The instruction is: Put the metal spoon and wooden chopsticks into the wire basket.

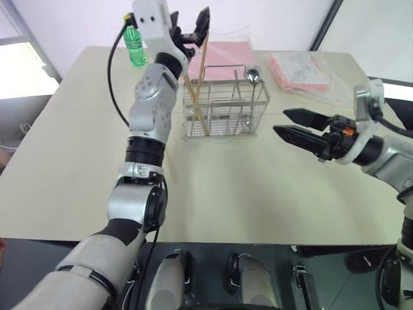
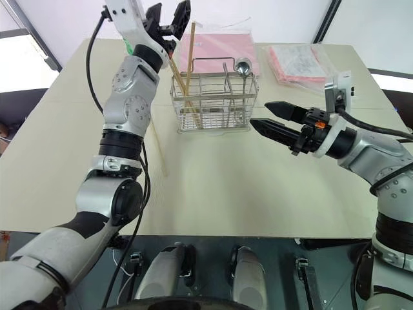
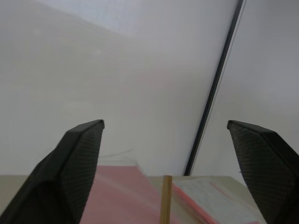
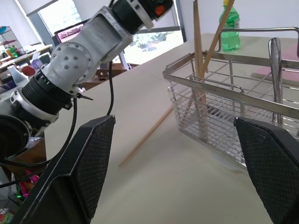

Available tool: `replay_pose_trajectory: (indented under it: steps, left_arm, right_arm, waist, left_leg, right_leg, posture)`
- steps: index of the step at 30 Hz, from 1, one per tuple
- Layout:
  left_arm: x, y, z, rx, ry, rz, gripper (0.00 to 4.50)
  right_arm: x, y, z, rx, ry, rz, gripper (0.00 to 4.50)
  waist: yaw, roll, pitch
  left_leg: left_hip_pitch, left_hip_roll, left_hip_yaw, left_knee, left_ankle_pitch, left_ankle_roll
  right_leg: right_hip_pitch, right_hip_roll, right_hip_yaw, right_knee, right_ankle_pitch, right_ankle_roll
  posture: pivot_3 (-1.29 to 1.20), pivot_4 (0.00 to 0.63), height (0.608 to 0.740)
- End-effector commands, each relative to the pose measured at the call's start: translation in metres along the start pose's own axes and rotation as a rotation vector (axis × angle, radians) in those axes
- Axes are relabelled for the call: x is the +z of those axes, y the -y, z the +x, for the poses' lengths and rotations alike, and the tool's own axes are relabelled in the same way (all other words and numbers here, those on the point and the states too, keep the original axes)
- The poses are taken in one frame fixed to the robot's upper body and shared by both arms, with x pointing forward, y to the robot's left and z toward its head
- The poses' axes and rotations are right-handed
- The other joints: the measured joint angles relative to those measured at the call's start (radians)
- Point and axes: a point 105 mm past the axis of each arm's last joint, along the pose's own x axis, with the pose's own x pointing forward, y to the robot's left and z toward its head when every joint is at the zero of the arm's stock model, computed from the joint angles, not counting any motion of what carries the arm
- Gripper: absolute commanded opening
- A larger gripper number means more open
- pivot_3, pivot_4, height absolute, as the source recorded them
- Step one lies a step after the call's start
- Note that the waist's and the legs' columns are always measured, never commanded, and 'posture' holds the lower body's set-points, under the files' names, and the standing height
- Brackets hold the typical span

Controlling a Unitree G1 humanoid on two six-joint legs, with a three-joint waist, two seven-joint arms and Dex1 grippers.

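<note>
Pale beige table (image 1: pixel 258 194), viewed from the robot's head. Far left: green plastic bottle (image 1: pixel 135 45), upright near the far edge. Left gripper (image 2: pixel 169 20): two black fingers spread apart, empty, raised above the basket's left end on an arm reaching up and forward. One pale tan wooden chopstick (image 2: pixel 158 152): lying flat on the table, left of the basket. Two more pale wooden chopsticks (image 2: pixel 188 68): standing crossed in the left compartment of the small rectangular silver wire basket (image 2: pixel 213 103), tips above its rim. Shiny metal spoon (image 2: pixel 242 68): upright in the right compartment, round bowl uppermost. Behind: pink flat sheets (image 1: pixel 222 58). Right gripper (image 1: pixel 292 125): level, pointing left toward the basket, fingers apart, empty, apart from the basket.
</note>
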Motion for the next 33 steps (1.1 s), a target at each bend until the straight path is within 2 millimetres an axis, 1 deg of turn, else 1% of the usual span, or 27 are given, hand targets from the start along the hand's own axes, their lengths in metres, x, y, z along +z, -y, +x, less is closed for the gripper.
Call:
replay_pose_trajectory:
  steps: [1,2,3,4,5,6,7,8,9,10,12,13,16,19,21,23,27,30,33]
  left_arm:
    - [0.041,-0.003,-0.004,0.03,0.081,0.037,4.42]
    - [0.049,-0.009,-0.007,0.058,0.085,0.039,4.42]
    - [0.058,-0.019,-0.01,0.108,0.078,0.05,4.42]
    - [0.064,-0.034,-0.014,0.177,0.052,0.055,4.42]
    - [0.065,-0.05,-0.019,0.257,0.004,0.065,4.42]
    - [0.061,-0.066,-0.025,0.332,-0.064,0.087,4.42]
    - [0.052,-0.085,-0.033,0.427,-0.158,0.11,4.42]
    - [0.04,-0.1,-0.043,0.5,-0.26,0.128,4.42]
    - [0.027,-0.11,-0.052,0.552,-0.372,0.151,4.42]
    - [0.014,-0.117,-0.06,0.584,-0.471,0.157,4.42]
    - [-0.013,-0.115,-0.073,0.558,-0.625,0.157,4.42]
    - [-0.029,-0.114,-0.081,0.565,-0.697,0.127,4.42]
    - [-0.062,-0.107,-0.1,0.572,-0.844,0.035,4.42]
    - [-0.087,-0.099,-0.111,0.56,-0.942,-0.015,4.42]
    - [-0.101,-0.097,-0.117,0.56,-0.991,-0.031,4.42]
    - [-0.112,-0.099,-0.123,0.586,-1.029,-0.037,4.42]
    - [-0.131,-0.101,-0.13,0.629,-1.088,-0.105,4.42]
    - [-0.137,-0.105,-0.132,0.669,-1.101,-0.11,4.42]
    - [-0.138,-0.109,-0.129,0.689,-1.089,-0.103,4.42]
  right_arm:
    - [0.011,-0.003,0.003,0.021,0.035,-0.043,4.18]
    - [0.011,-0.003,0.003,0.024,0.035,-0.043,4.18]
    - [0.011,-0.003,0.004,0.027,0.035,-0.043,4.18]
    - [0.011,-0.003,0.005,0.03,0.034,-0.042,4.18]
    - [0.01,-0.003,0.006,0.033,0.034,-0.041,4.18]
    - [0.01,-0.002,0.006,0.035,0.033,-0.04,4.18]
    - [0.009,-0.002,0.007,0.038,0.031,-0.039,4.18]
    - [0.008,-0.001,0.008,0.04,0.03,-0.038,4.18]
    - [0.007,-0.001,0.008,0.043,0.03,-0.037,4.18]
    - [0.007,-0.001,0.009,0.046,0.031,-0.035,4.18]
    - [0.006,0.0,0.011,0.053,0.03,-0.034,4.18]
    - [0.004,-0.001,0.011,0.065,0.015,-0.043,4.18]
    - [-0.003,-0.008,0.011,0.121,-0.035,-0.079,4.18]
    - [-0.001,-0.01,0.01,0.148,-0.038,-0.087,4.18]
    - [0.002,-0.009,0.011,0.142,-0.032,-0.092,4.18]
    - [0.004,-0.007,0.012,0.132,-0.024,-0.096,4.18]
    - [0.004,-0.006,0.011,0.113,-0.009,-0.091,4.18]
    - [0.002,-0.005,0.009,0.092,0.001,-0.088,4.18]
    - [0.001,-0.005,0.007,0.076,0.009,-0.085,4.18]
  waist:
    - [0.0,0.0,0.0]
    - [-0.003,0.0,0.0]
    - [-0.003,0.0,0.0]
    - [-0.004,0.0,0.0]
    - [-0.005,0.0,0.0]
    - [-0.006,0.0,0.0]
    - [-0.005,0.0,0.0]
    - [-0.004,0.0,0.0]
    - [-0.002,0.0,0.0]
    - [0.001,0.0,0.0]
    - [0.006,0.0,0.0]
    - [0.008,0.0,0.0]
    - [0.011,0.0,0.0]
    - [0.001,0.0,0.0]
    - [-0.003,0.0,0.0]
    - [-0.003,0.0,0.0]
    - [0.0,0.0,0.0]
    - [0.002,0.001,-0.001]
    - [0.001,0.001,-0.001]
  left_leg:
    - [0.0,0.0,0.0,0.0,0.0,0.0]
    - [0.0,0.0,0.0,0.0,0.0,0.0]
    - [0.0,0.0,0.0,0.0,0.0,0.0]
    - [0.0,0.0,0.0,0.0,0.0,0.0]
    - [0.0,0.001,0.0,0.0,0.0,0.0]
    - [0.001,0.001,0.0,0.0,0.0,0.0]
    - [0.002,0.001,0.0,0.0,0.0,0.0]
    - [0.003,0.001,0.0,0.0,0.0,0.0]
    - [0.004,0.0,0.0,0.0,0.0,0.0]
    - [0.005,0.0,0.0,0.0,0.0,0.0]
    - [0.005,-0.001,-0.001,0.0,0.0,0.0]
    - [0.004,-0.002,-0.001,0.001,0.0,0.0]
    - [0.001,-0.003,-0.002,0.004,0.0,0.0]
    - [-0.005,-0.002,-0.003,0.008,0.0,0.0]
    - [-0.006,-0.002,-0.003,0.01,0.0,-0.001]
    - [-0.005,-0.001,-0.002,0.01,0.0,-0.001]
    - [-0.006,0.0,-0.002,0.01,-0.001,0.0]
    - [-0.006,-0.001,-0.002,0.011,-0.001,0.0]
    - [-0.005,-0.001,-0.002,0.011,-0.001,0.0]
  right_leg:
    - [0.0,0.0,0.0,0.0,0.0,0.0]
    - [0.0,0.0,0.0,0.0,0.0,0.0]
    - [0.0,0.0,0.0,0.001,0.0,0.0]
    - [0.0,0.001,0.0,0.001,0.0,0.0]
    - [0.0,0.001,0.0,0.001,0.0,0.0]
    - [0.0,0.001,0.0,0.002,0.0,0.0]
    - [0.0,0.001,0.001,0.003,0.0,0.0]
    - [0.0,0.001,0.001,0.004,0.0,0.0]
    - [0.001,0.001,0.001,0.005,0.0,0.0]
    - [0.001,0.0,0.001,0.006,0.0,0.0]
    - [0.001,0.0,0.001,0.007,-0.001,0.001]
    - [0.002,0.0,0.001,0.007,-0.001,0.001]
    - [0.002,-0.001,0.001,0.006,-0.001,0.001]
    - [-0.002,-0.001,0.001,0.007,-0.001,0.001]
    - [-0.003,0.0,0.0,0.008,-0.001,0.001]
    - [-0.003,0.0,0.0,0.009,-0.001,0.001]
    - [-0.004,0.0,0.0,0.009,-0.001,0.001]
    - [-0.003,-0.001,0.0,0.009,-0.001,0.001]
    - [-0.003,-0.001,0.0,0.009,-0.001,0.001]
  posture:
    - [0.0,0.15,0.692]
    - [0.0,0.15,0.692]
    - [0.0,0.15,0.692]
    - [0.0,0.15,0.692]
    - [0.0,0.15,0.692]
    - [0.0,0.15,0.692]
    - [0.0,0.15,0.692]
    - [0.0,0.15,0.692]
    - [0.0,0.15,0.692]
    - [0.0,0.15,0.692]
    - [0.0,0.15,0.692]
    - [0.0,0.15,0.692]
    - [0.0,0.15,0.692]
    - [0.0,0.15,0.692]
    - [0.0,0.15,0.692]
    - [0.0,0.15,0.692]
    - [0.0,0.15,0.692]
    - [0.0,0.15,0.692]
    - [0.0,0.15,0.692]
